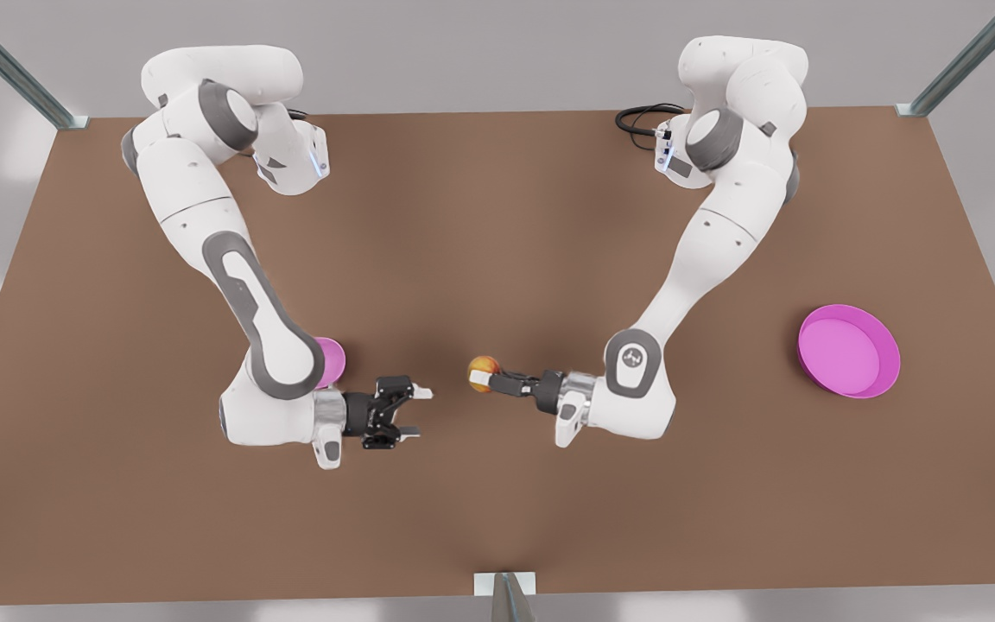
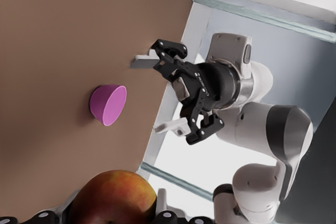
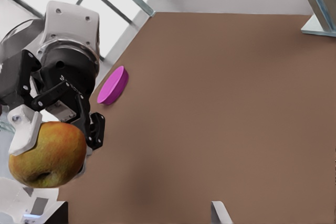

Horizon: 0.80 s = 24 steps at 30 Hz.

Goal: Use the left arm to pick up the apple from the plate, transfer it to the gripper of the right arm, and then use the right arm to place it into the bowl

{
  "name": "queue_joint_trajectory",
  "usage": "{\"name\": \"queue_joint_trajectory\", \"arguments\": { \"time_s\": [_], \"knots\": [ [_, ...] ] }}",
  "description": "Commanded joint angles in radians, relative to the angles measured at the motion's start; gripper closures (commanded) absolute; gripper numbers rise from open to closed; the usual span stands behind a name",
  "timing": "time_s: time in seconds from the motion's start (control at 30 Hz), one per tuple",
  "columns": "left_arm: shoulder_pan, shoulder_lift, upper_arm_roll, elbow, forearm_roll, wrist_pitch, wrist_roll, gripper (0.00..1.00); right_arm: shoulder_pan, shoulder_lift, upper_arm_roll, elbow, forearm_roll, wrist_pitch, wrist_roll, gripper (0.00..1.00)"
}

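Observation:
The red-orange apple [image 1: 482, 373] hangs above the table's middle, clamped between the fingers of my left gripper [image 1: 487, 377], which belongs to the arm on the front view's right. In the right wrist view the apple [image 3: 47, 153] is close ahead, a white pad [image 3: 23, 129] pressed on it. My right gripper [image 1: 421, 413] faces it from the front view's left, open, a short gap away and slightly nearer the table's front edge. The left wrist view shows that open right gripper [image 2: 152, 94] beyond the apple [image 2: 113, 198]. The magenta plate [image 1: 843, 350] lies bare at the front view's right. The small bowl [image 1: 333, 358] sits half hidden behind the right arm.
The brown table [image 1: 497, 216] stretches wide around both arms. Metal frame posts [image 1: 938, 95] stand at the back corners, and a bracket [image 1: 504, 587] at the middle of the front edge. In the wrist views the bowl [image 2: 107, 104] and the plate [image 3: 113, 86] rest on the tabletop.

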Motion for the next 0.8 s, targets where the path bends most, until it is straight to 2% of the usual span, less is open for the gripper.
{"name": "queue_joint_trajectory", "arguments": {
  "time_s": [0.0, 0.1, 0.43, 0.77],
  "knots": [
    [0.001, 0.004, 0.002, 0.014, -0.002, 0.029, -0.102, 0.28, -0.023, -0.006, 0.030, -0.020, 0.055, 0.072, -0.926, 0.00],
    [0.001, 0.005, 0.002, 0.014, -0.004, 0.032, -0.102, 0.28, -0.044, -0.006, 0.081, -0.051, 0.097, 0.104, -1.058, 0.00],
    [-0.008, 0.013, -0.002, 0.014, -0.004, 0.087, -0.122, 0.28, -0.062, -0.005, 0.168, -0.132, 0.207, 0.130, -1.126, 0.00],
    [-0.024, 0.021, -0.003, 0.022, -0.045, 0.146, -0.120, 0.28, -0.038, 0.006, 0.170, -0.132, 0.282, 0.153, -1.155, 0.00]
  ]
}}
